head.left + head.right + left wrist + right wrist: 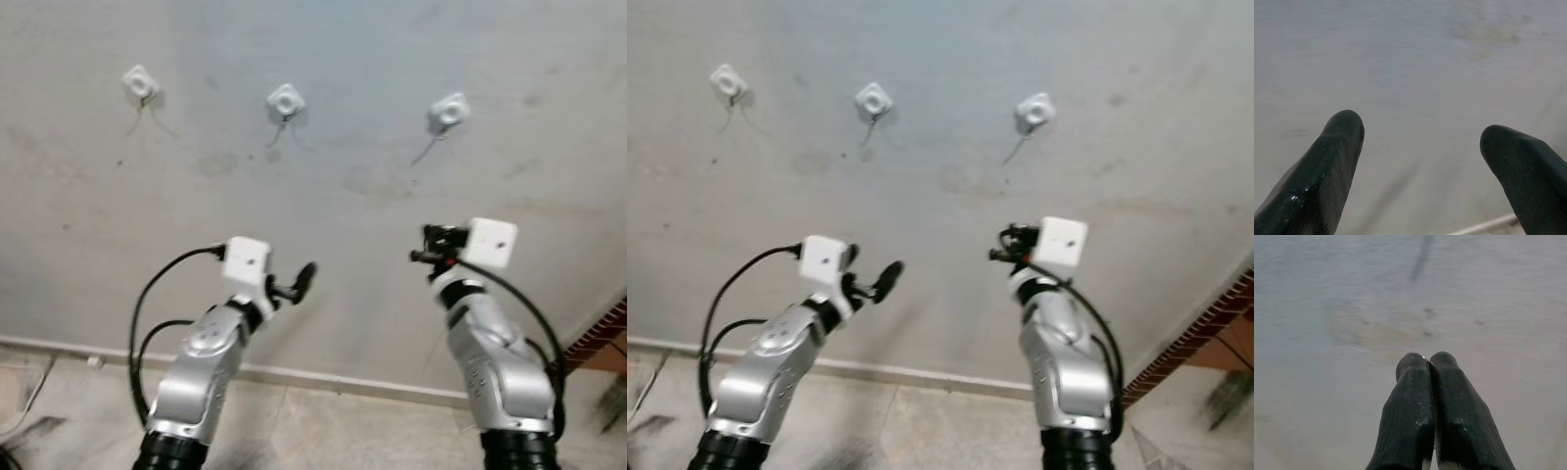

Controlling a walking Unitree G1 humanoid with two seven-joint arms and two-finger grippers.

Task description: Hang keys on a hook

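Left gripper [1420, 161] spread, right gripper [1429, 363] clenched, no keys visible; best line up squarely below the middle hook [285, 101] first.

- Setting: an indoor wall area of a home; room type cannot be determined.
- Wall [323, 196]: plain grey plaster, marked with faint stains and scuffs.
- Fixtures: three white hooks [285, 100] mounted in a row, well apart.
- Base: pale skirting strip [333, 380] meeting a tiled floor [323, 431].
- Right edge: exposed red brickwork [1205, 333].
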